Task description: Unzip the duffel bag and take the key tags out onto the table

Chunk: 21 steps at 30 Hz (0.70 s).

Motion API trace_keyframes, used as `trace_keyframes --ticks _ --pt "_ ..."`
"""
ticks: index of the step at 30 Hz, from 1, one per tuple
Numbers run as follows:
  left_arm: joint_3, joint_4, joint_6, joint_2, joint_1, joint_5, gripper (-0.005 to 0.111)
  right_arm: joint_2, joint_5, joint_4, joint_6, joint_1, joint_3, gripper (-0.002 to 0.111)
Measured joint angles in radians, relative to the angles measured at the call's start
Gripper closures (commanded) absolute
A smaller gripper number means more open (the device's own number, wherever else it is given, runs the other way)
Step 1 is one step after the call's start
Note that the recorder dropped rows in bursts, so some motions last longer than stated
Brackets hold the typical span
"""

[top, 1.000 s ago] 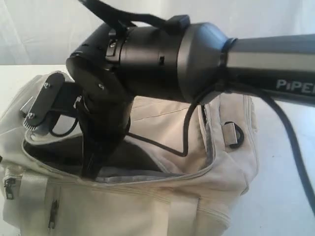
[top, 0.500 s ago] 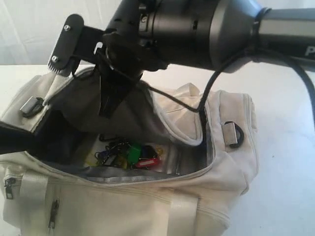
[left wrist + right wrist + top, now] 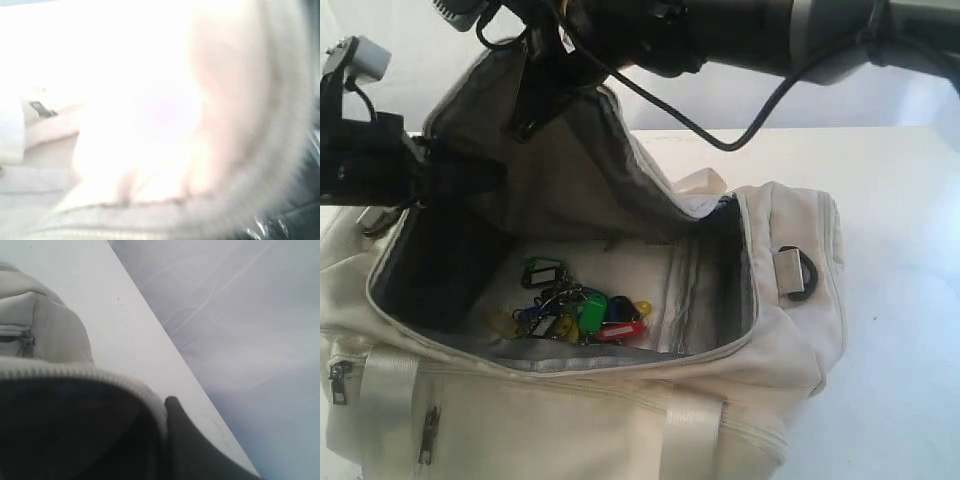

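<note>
The cream duffel bag (image 3: 720,400) stands unzipped on the white table (image 3: 900,200). Its top flap (image 3: 570,180) is held high, grey lining showing. My right gripper (image 3: 533,105) hangs above the bag, shut on the flap's zipper edge; in the right wrist view one black finger (image 3: 190,440) presses against that edge (image 3: 125,382). The key tags (image 3: 575,312), green, red, blue and yellow, lie on the bag's floor. My left gripper (image 3: 415,175) sits at the bag's left end by the opening; its jaws are hidden. The left wrist view shows only blurred pale fabric (image 3: 150,215).
A black cable (image 3: 720,135) droops from the right arm over the back of the bag. A black D-ring (image 3: 798,272) is on the bag's right end, and zipped pockets (image 3: 425,440) on its front. White table (image 3: 115,325) extends behind and to the right.
The right gripper has risen with the flap, opening the bag wide and uncovering the key tags. The left arm has moved up to the bag's left rim.
</note>
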Motion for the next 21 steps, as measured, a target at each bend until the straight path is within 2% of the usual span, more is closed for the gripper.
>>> trace_keyframes --ticks 3,7,9,12,14,15,16,17,19,21 --pt "-0.079 -0.062 0.037 0.098 -0.004 0.002 0.107 0.0 0.0 0.002 0.016 -0.002 0.0 0.091" --pt "-0.168 -0.081 0.042 0.197 -0.024 -0.004 0.107 -0.002 0.036 0.002 0.016 -0.002 0.0 0.06" --pt "-0.206 -0.086 0.042 0.225 -0.035 -0.024 0.107 -0.007 0.073 0.002 0.016 -0.002 0.0 0.052" --pt "-0.274 -0.095 0.043 0.267 -0.051 -0.087 0.107 -0.033 0.138 0.072 0.007 -0.002 0.0 0.052" --pt "-0.317 -0.099 0.043 0.293 -0.053 -0.099 0.107 -0.076 0.162 0.231 -0.073 -0.002 0.004 0.055" --pt "-0.335 -0.1 0.043 0.307 -0.053 -0.102 0.107 -0.114 0.202 0.389 -0.16 -0.002 0.016 0.056" --pt "-0.338 -0.1 0.043 0.313 -0.053 -0.105 0.107 -0.126 0.233 0.457 -0.208 -0.002 0.022 0.063" --pt "-0.347 -0.1 0.043 0.324 -0.053 -0.111 0.107 -0.147 0.31 0.63 -0.31 -0.002 0.045 0.066" --pt "-0.352 -0.1 0.043 0.336 -0.053 -0.135 0.107 -0.159 0.4 0.846 -0.432 0.001 0.085 0.083" --pt "-0.354 -0.1 0.043 0.347 -0.053 -0.147 0.107 -0.164 0.44 0.95 -0.5 0.017 0.132 0.094"
